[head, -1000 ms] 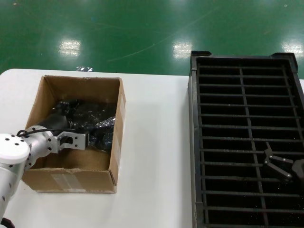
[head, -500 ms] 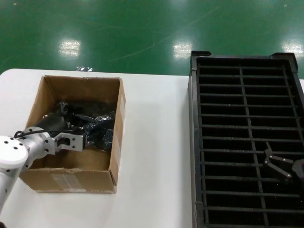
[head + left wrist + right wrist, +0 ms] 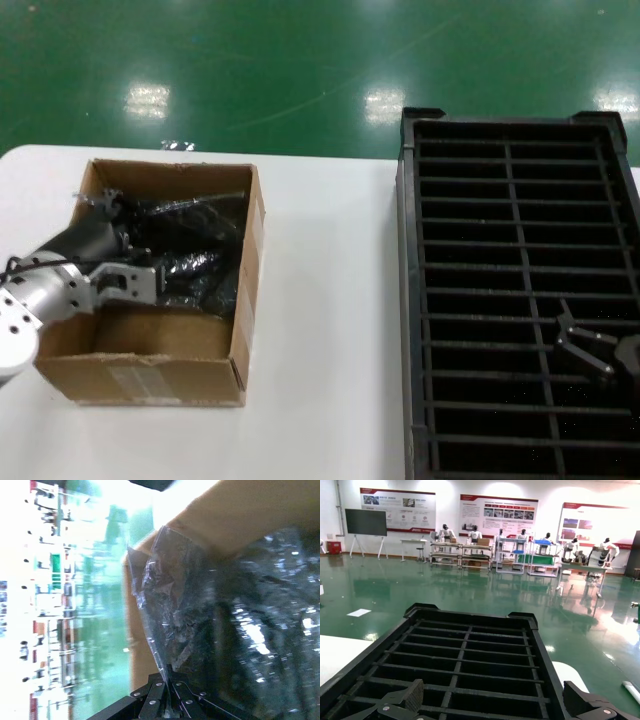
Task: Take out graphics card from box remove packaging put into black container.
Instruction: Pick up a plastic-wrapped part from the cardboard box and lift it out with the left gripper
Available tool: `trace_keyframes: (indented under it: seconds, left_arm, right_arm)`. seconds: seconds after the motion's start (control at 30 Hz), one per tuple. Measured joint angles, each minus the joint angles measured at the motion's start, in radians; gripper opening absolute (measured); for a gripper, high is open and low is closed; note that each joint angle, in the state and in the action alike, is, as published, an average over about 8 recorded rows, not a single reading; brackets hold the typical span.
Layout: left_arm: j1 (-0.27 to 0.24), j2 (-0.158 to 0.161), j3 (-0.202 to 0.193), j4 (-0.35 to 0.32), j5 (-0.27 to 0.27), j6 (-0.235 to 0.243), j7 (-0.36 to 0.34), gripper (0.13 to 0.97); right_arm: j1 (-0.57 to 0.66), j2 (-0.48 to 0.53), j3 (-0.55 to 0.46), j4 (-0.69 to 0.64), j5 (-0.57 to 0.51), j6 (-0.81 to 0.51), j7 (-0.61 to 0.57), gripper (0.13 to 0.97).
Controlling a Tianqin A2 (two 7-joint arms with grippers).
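Observation:
The brown cardboard box (image 3: 140,375) stands at the table's left and holds crinkly grey plastic packaging (image 3: 195,250). My left gripper (image 3: 108,205) is inside the box near its far left corner, shut on the edge of one bag. In the left wrist view the jaws (image 3: 170,700) pinch the packaging (image 3: 200,615), which stretches away against the box wall (image 3: 240,515). Something dark shows through the bag; the graphics card itself is hidden. My right gripper (image 3: 585,345) hangs open over the black container (image 3: 405,300), with nothing between its fingers (image 3: 412,695).
The white table (image 3: 320,330) runs between the box and the slotted container (image 3: 470,617). Green floor lies beyond the table's far edge. More crumpled bags fill the box's right half (image 3: 215,290).
My left gripper has drawn back and up toward the box's far left corner, pulling the bag taut with it. The right arm has not moved.

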Motion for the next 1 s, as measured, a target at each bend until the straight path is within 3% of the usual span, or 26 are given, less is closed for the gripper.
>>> trace_keyframes:
  seconds: [0.13,0.3,0.5,0.63,0.8,1.0]
  left_arm:
    - [0.062,-0.027,-0.052,-0.136,0.101,0.003,-0.104,0.14]
    - [0.17,-0.051,-0.163,-0.343,0.231,0.026,-0.222,0.139]
    - [0.319,-0.072,-0.298,-0.602,0.32,0.062,-0.327,0.139]
    - [0.418,-0.089,-0.365,-0.757,0.326,0.075,-0.373,0.139]
    - [0.544,-0.108,-0.425,-0.93,0.294,0.079,-0.419,0.139]
    - [0.662,-0.118,-0.443,-1.055,0.239,0.064,-0.447,0.139]
  right_arm:
    - [0.0,0.0,0.0,0.0,0.0,0.0,0.0,0.966]
    - [0.0,0.0,0.0,0.0,0.0,0.0,0.0,0.966]
    - [0.0,0.0,0.0,0.0,0.0,0.0,0.0,0.966]
    - [0.0,0.0,0.0,0.0,0.0,0.0,0.0,0.966]
    - [0.0,0.0,0.0,0.0,0.0,0.0,0.0,0.966]
    - [0.0,0.0,0.0,0.0,0.0,0.0,0.0,0.966]
